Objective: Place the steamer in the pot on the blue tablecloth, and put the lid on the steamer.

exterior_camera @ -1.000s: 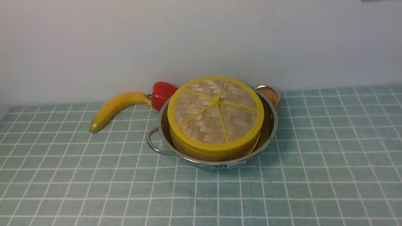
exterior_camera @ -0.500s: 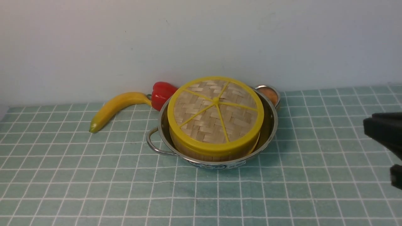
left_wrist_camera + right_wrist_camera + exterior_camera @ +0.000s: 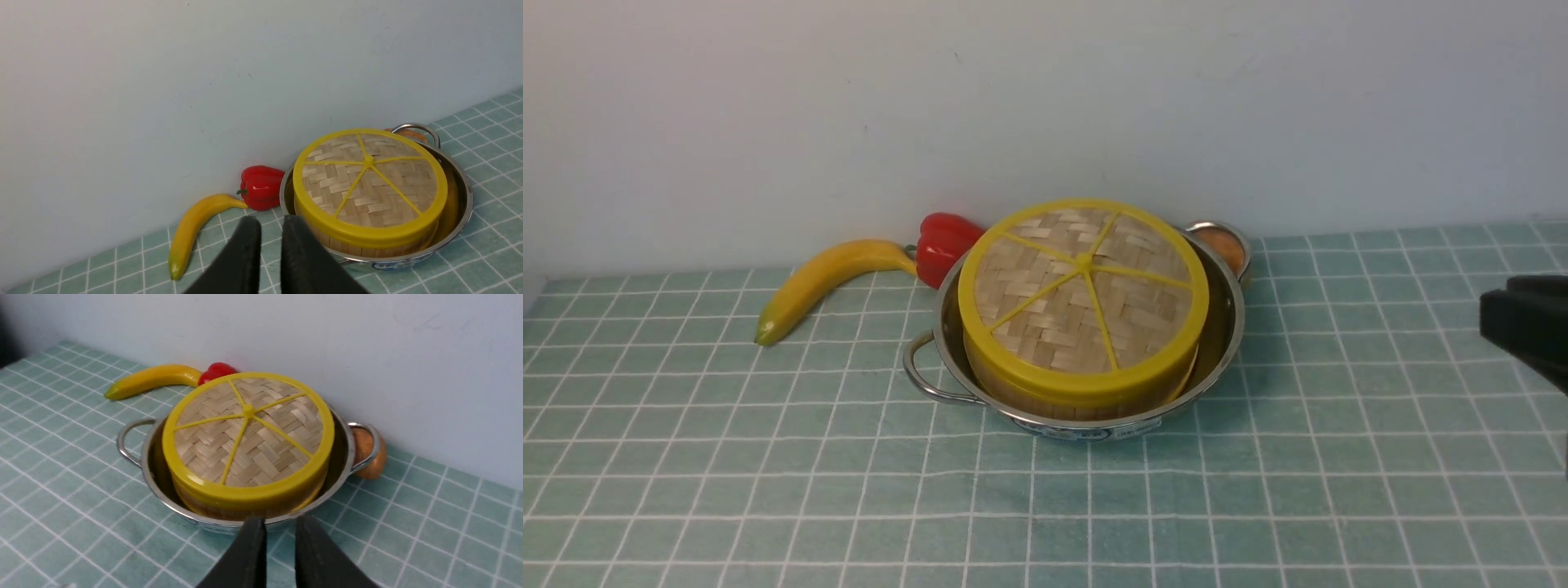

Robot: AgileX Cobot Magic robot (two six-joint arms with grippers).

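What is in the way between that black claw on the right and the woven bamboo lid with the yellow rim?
Nothing visible. Only bare pale blue-green checked tablecloth lies between the right gripper and the shiny steel pot, where the woven bamboo lid already sits on the bamboo-slat steamer.

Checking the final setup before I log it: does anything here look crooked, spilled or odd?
Nothing stands out. The lid sits flush on the steamer, which rests inside the pot on the blue tablecloth. No spill or damage shows.
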